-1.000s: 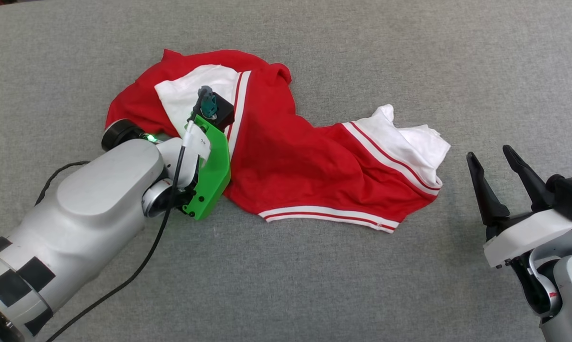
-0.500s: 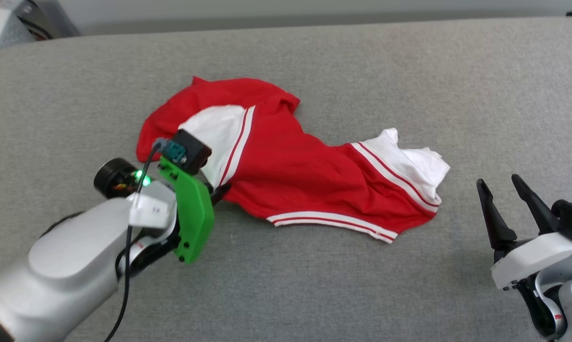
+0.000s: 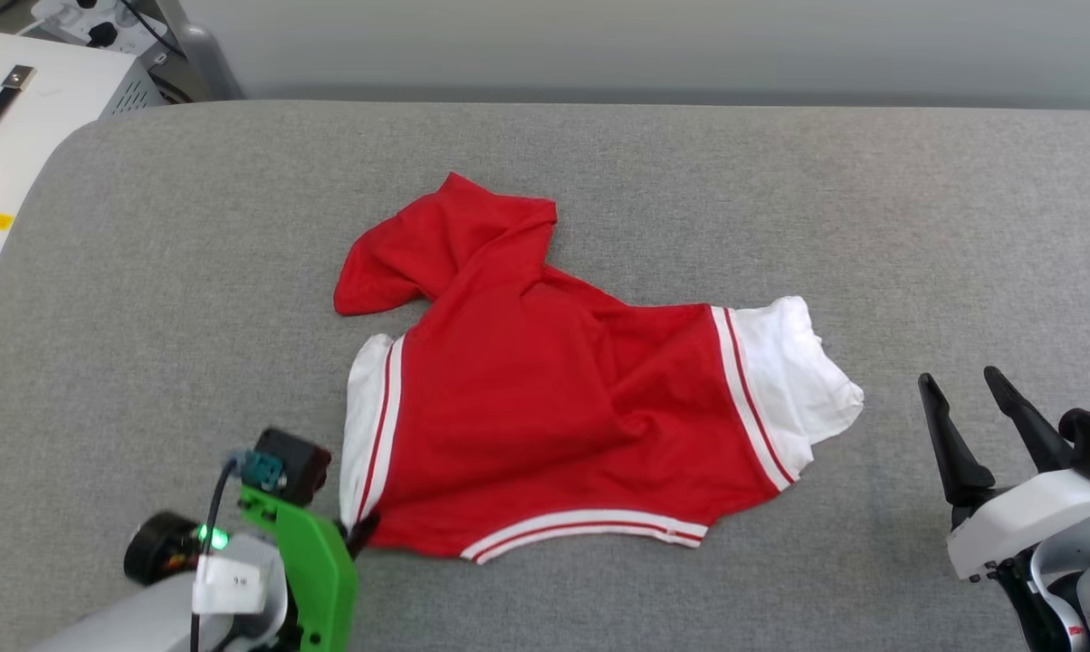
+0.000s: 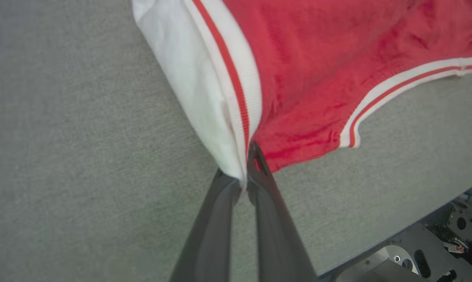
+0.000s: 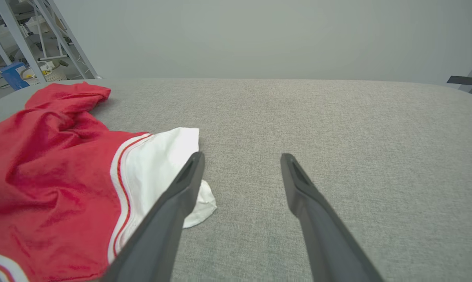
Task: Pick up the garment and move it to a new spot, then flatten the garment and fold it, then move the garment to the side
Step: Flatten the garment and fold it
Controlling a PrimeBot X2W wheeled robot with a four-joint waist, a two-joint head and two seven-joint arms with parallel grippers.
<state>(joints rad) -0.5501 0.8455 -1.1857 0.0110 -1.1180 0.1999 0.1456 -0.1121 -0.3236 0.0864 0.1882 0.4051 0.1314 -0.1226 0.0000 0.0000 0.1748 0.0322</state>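
Head view: red jersey (image 3: 545,398) lies rumpled mid-way across the grey padded table (image 3: 147,272), plain red side up, one red flap bunched at the far end. One white sleeve (image 3: 364,426) sits at its left edge, the other at its right, and the striped neckline (image 3: 581,530) runs along the near edge. Left gripper (image 3: 364,530) is at the lower left, dark tips at the jersey's near-left corner where sleeve meets shoulder. Right gripper (image 3: 980,407) is at the lower right with its fingers spread, holding nothing, near the right sleeve but apart from it. A white equipment box (image 3: 38,100) stands off the table's far-left corner. Left wrist view: left gripper (image 4: 245,172) is clamped on the jersey (image 4: 318,70), fingers (image 4: 216,219) pressed together with the sleeve's striped trim pinched between them; cloth fans away from the pinch, and the table's edge with robot base hardware (image 4: 436,250) shows at lower right. Right wrist view: right gripper (image 5: 242,157) has its jaws wide apart over bare table (image 5: 338,117); the jersey (image 5: 44,164) lies to the left, its white sleeve partly behind one finger. A metal rack (image 5: 24,31) stands past the table's far-left end.
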